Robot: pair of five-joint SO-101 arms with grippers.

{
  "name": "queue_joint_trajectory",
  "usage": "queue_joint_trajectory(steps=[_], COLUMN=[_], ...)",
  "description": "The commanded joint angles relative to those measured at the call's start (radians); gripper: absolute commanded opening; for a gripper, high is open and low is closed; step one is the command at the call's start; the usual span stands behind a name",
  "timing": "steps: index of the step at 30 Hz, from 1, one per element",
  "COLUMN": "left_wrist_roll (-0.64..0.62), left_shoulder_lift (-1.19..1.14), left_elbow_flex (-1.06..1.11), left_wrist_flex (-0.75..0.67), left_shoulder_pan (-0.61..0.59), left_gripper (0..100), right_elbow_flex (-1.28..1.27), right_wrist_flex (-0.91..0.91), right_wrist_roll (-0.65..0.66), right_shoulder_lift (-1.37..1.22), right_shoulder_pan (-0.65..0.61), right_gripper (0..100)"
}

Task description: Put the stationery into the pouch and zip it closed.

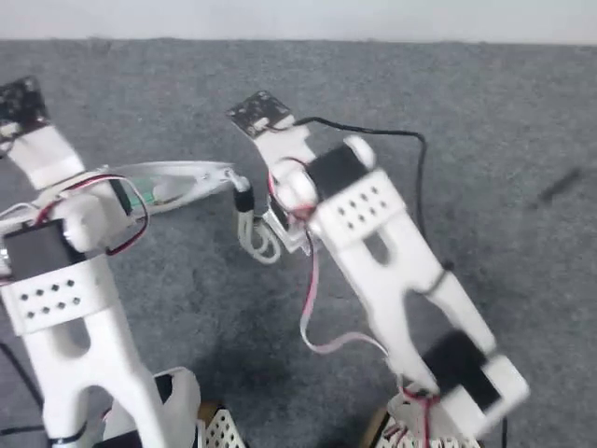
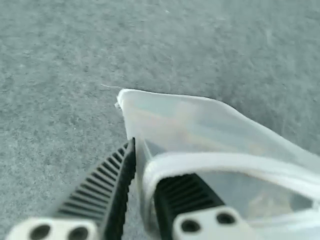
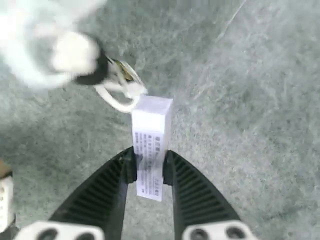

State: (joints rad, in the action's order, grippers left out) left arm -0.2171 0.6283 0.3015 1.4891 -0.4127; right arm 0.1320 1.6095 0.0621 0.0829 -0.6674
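A translucent white pouch (image 1: 177, 185) is held off the grey mat between the two arms. My left gripper (image 2: 142, 185) is shut on one end of the pouch (image 2: 200, 135), one black ridged finger on each side of its rim. Faint coloured shapes show through the plastic, one of them green (image 1: 140, 198). At the other end, a white cord loop (image 3: 117, 100) hangs from the dark zipper pull (image 3: 122, 75). My right gripper (image 3: 149, 165) is shut on a small printed white box, just below the pouch's tip (image 1: 241, 187).
Grey carpet-like mat (image 1: 485, 112) covers the whole table. A black cable (image 1: 410, 159) runs from the right arm's wrist toward the right. A dark streak (image 1: 560, 187) lies at the far right. The arm bases (image 1: 215, 425) stand at the near edge.
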Motion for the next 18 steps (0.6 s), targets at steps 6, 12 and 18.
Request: queue_joint_trajectory(steps=[6, 12, 18], left_wrist_roll=[0.048, 0.048, 0.048], left_shoulder_lift=[0.000, 0.000, 0.000], left_elbow_flex=[-0.133, -0.128, -0.104], left_wrist_flex=[0.087, 0.086, 0.072], left_shoulder_pan=[0.032, 0.032, 0.031], left_gripper=[1, 1, 1], right_elbow_flex=[-0.305, -0.543, -0.740], right_wrist_flex=[-0.265, -0.536, -0.765], right_wrist_roll=[-0.187, -0.192, -0.192], right_shoulder_lift=[0.541, 0.789, 0.931], right_shoulder_pan=[-0.008, -0.008, -0.054], right_gripper=[0.9, 0.9, 0.9])
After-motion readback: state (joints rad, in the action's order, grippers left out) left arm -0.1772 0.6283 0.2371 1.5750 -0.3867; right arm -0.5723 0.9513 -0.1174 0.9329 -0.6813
